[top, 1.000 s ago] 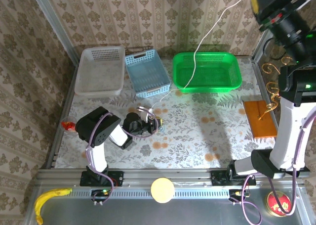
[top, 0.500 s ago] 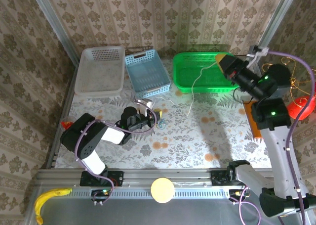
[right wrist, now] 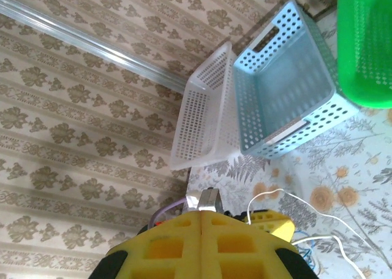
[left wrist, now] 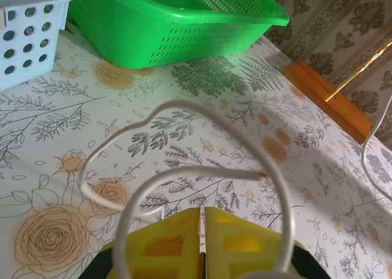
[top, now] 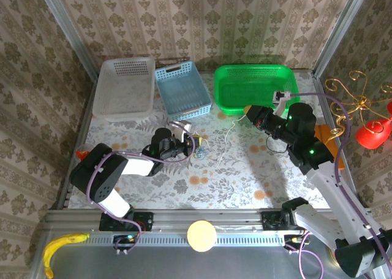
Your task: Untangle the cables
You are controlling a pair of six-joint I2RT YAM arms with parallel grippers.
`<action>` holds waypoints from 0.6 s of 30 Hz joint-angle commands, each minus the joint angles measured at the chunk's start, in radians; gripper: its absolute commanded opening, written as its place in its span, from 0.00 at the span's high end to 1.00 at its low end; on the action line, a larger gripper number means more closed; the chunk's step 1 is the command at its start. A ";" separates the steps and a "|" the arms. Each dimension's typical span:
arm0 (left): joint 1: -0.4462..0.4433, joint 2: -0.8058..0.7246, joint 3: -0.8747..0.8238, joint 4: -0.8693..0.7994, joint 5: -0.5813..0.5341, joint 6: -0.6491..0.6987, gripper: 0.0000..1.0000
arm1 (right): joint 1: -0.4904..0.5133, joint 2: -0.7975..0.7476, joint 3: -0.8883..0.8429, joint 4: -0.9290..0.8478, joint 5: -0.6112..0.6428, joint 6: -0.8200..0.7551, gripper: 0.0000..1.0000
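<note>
Evidently the right gripper (right wrist: 201, 219) pinches a white cable (top: 225, 141) (left gripper (left wrist: 203, 214) closed, a second cable (left wrist: 184, 104) looped around it).

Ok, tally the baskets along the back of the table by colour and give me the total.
White perforated plastic basket: 1
Light blue slotted plastic basket: 1
Green perforated plastic basket: 1
Total: 3

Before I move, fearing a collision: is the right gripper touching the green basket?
Apart. Right wrist view: a wide gap separates right gripper and green basket.
</note>
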 commanded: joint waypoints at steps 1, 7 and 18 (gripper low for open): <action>0.009 -0.013 0.015 -0.034 0.016 0.028 1.00 | 0.006 -0.017 0.072 -0.030 0.052 -0.064 1.00; 0.009 0.027 0.007 -0.028 0.010 0.035 1.00 | 0.006 0.091 0.457 -0.182 0.060 -0.157 1.00; 0.010 0.143 -0.027 0.067 -0.002 0.032 0.96 | -0.048 0.360 1.167 -0.273 0.038 -0.135 1.00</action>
